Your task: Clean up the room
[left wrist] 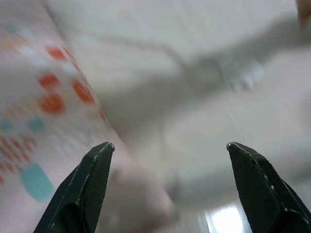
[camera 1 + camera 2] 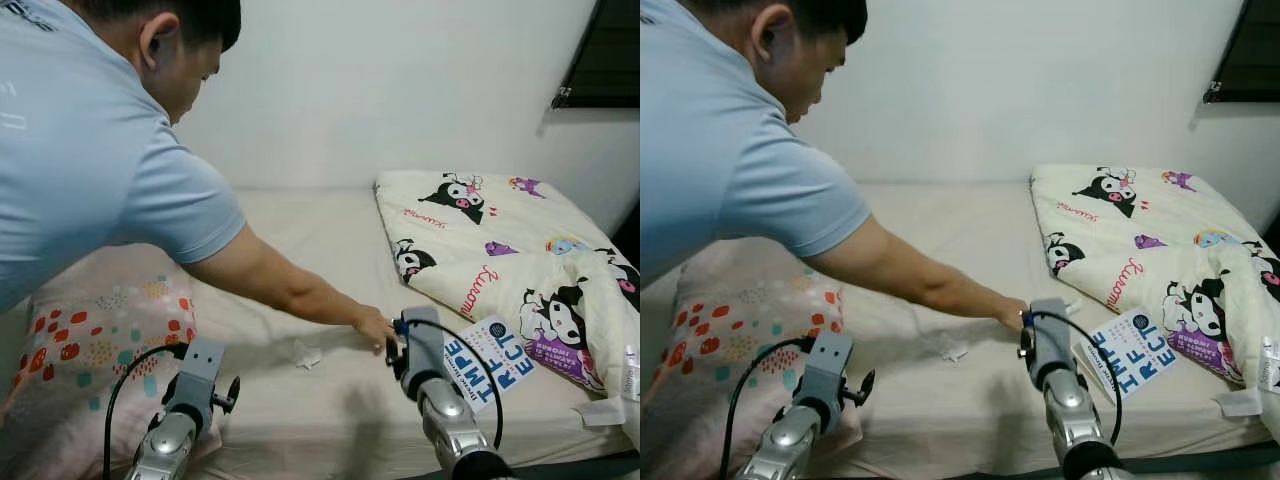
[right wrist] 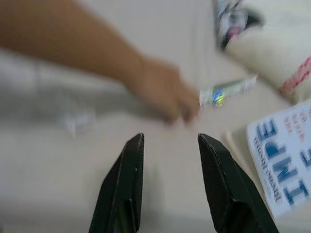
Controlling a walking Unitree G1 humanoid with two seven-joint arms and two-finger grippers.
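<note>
The robot faces a bed (image 2: pixel 300 230) covered with a pale beige sheet. A person in a light blue shirt (image 2: pixel 90 150) leans in from the robot's left, one arm stretched across the mattress, the hand (image 2: pixel 374 327) resting on the sheet just ahead of the right gripper (image 3: pixel 167 141).

The right gripper's jaws stand apart with nothing between them. Just beyond them lies the person's hand, and past its fingertips a small shiny wrapper (image 3: pixel 227 91) lies flat on the sheet. To the jaws' right side lies a white book with large blue lettering (image 2: pixel 492 358), its corner near the folded cartoon-print quilt (image 2: pixel 500 250) that fills the far right of the bed.

A small crumpled white scrap of paper (image 2: pixel 306 354) lies on the sheet between the two arms, ahead of and to the left of the right jaws, apart from the hand.

The left gripper (image 1: pixel 167 150) hangs above the bed's near edge, its jaws wide apart and empty. Beside them on the left lies a pink pillow with red and teal dots (image 2: pixel 95 340); the scrap shows blurred farther ahead (image 1: pixel 243 77).
</note>
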